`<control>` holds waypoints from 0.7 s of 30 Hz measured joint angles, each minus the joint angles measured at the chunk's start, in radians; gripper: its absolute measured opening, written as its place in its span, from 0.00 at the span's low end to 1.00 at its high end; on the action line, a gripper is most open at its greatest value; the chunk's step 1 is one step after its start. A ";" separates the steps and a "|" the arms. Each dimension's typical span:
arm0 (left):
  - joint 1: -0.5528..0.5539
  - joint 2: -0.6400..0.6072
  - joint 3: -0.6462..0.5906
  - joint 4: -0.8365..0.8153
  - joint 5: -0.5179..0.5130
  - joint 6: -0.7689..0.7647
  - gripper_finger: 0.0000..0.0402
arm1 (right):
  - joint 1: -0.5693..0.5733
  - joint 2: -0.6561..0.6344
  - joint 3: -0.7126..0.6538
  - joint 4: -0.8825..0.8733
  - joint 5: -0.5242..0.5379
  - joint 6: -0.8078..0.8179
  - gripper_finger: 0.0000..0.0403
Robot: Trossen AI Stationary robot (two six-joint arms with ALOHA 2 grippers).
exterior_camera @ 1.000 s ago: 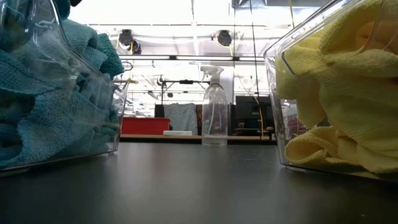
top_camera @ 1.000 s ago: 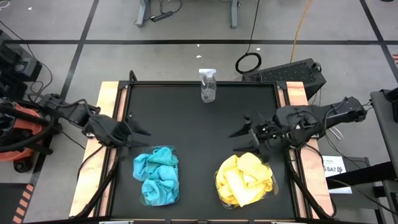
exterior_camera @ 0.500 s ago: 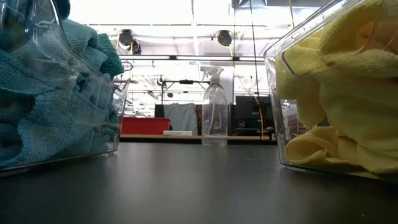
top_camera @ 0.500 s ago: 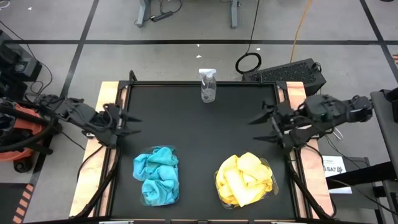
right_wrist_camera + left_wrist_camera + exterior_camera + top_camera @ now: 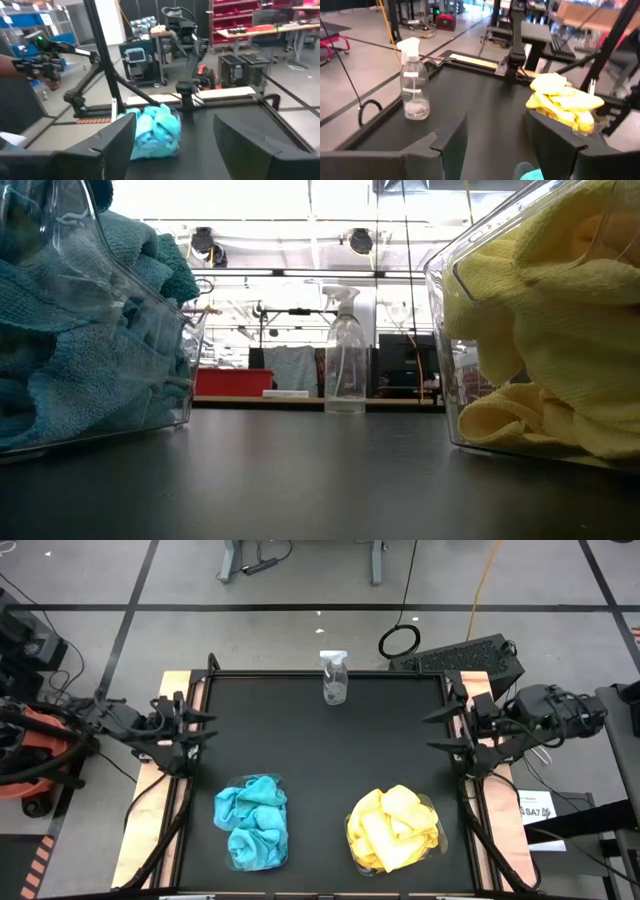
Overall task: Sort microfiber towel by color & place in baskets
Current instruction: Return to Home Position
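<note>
Turquoise blue microfiber towels (image 5: 252,821) fill the clear basket (image 5: 150,395) near the table's near-left; they also show in the right wrist view (image 5: 157,131). Yellow towels (image 5: 393,828) fill the second clear basket (image 5: 447,360) near the near-right, also seen in the left wrist view (image 5: 563,99). My left gripper (image 5: 200,729) is open at the table's left edge, holding nothing. My right gripper (image 5: 436,732) is open at the right edge, holding nothing.
A small clear spray bottle (image 5: 334,678) stands at the middle of the table's far edge, also seen in the low view (image 5: 345,352). The black tabletop (image 5: 320,750) lies bare between the arms and the baskets. Wooden side rails (image 5: 163,770) border the table.
Both arms have drawn back from the baskets: my left gripper moved toward the table's left and far edge, my right gripper toward the right and far edge. Both stayed open and empty. The towels and baskets have not moved.
</note>
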 joint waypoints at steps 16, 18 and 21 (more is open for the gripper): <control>0.000 -0.263 -0.408 0.232 -0.070 -0.093 0.51 | -0.003 -0.412 -0.735 0.525 0.110 0.080 0.64; 0.000 -0.283 -0.435 0.274 -0.070 -0.080 0.51 | -0.003 -0.446 -0.808 0.590 0.112 0.080 0.64; 0.000 -0.300 -0.477 0.359 -0.070 -0.021 0.51 | -0.003 -0.484 -0.899 0.656 0.112 0.075 0.64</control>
